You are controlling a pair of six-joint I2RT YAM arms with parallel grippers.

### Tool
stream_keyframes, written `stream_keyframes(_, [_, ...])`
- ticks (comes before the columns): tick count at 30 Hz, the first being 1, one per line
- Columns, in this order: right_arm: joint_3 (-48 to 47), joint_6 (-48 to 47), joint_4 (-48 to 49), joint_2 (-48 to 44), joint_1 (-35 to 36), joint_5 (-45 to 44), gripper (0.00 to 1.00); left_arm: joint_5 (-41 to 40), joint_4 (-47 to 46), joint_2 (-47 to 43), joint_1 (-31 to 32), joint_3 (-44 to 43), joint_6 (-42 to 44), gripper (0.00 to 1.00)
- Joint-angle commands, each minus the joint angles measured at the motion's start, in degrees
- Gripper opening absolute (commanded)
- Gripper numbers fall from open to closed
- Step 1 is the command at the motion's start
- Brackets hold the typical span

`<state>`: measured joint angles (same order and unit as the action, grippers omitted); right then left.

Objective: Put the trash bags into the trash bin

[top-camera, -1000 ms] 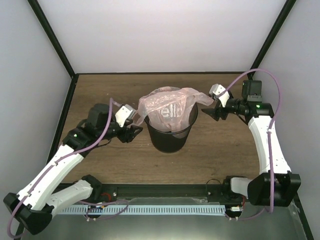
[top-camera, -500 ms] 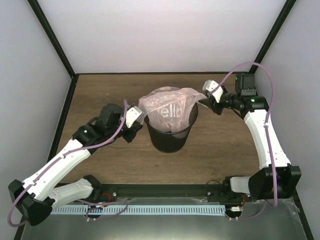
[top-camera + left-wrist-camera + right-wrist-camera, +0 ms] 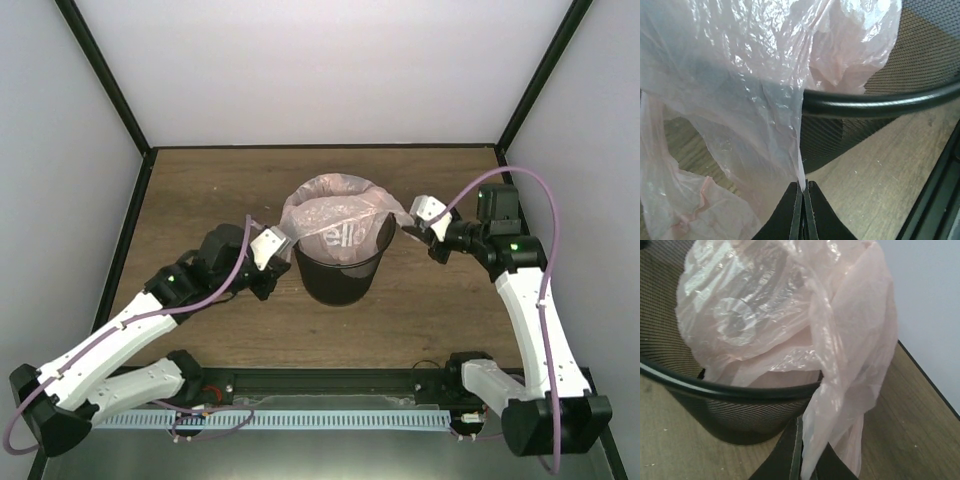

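The pale-pink trash bag (image 3: 335, 212) sits in the mouth of the black mesh trash bin (image 3: 340, 278), and its edges are draped outward over the rim on both sides. At the bin's left side, my left gripper (image 3: 281, 243) is shut on a thin fold of the bag. In the left wrist view the film (image 3: 740, 90) runs down from the bin rim (image 3: 880, 102) into the left gripper (image 3: 803, 187). My right gripper (image 3: 410, 228) is shut on the bag's right edge. From the right wrist, that flap (image 3: 850, 375) hangs outside the bin wall (image 3: 715, 405) into the right gripper (image 3: 812, 460).
The bin stands mid-table on the wooden tabletop (image 3: 200, 190). White walls with black corner posts (image 3: 105, 90) close in the back and sides. A black rail (image 3: 330, 380) runs along the near edge between the arm bases.
Both grippers have closed on the bag's edges. Both have come in close to the bin. The bag, heaped high before, now lies lower and is stretched over the rim.
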<state>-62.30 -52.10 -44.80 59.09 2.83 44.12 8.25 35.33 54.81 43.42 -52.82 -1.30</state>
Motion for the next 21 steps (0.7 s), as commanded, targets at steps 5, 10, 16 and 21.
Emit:
stream_keyframes(5, [5.7,-2.7,-2.0,-6.2,0.4,4.6,0.01,0.3,-3.6,-0.7,4.8,3.6,-3.9,0.04])
stream_keyframes(10, [9.4,-6.5,-3.7,-9.2,0.4,4.3,0.01,-0.4,-4.9,0.7,8.5,5.0,-5.3,0.04])
stream_keyframes(16, [17.3,-7.3,0.7,-10.8,0.4,3.1,0.01,-1.3,-10.0,2.8,9.7,8.9,-8.7,0.04])
stream_keyframes(21, [22.2,-7.3,6.2,-9.6,0.4,1.3,0.01,-4.4,-12.0,5.3,9.7,10.7,-10.4,0.04])
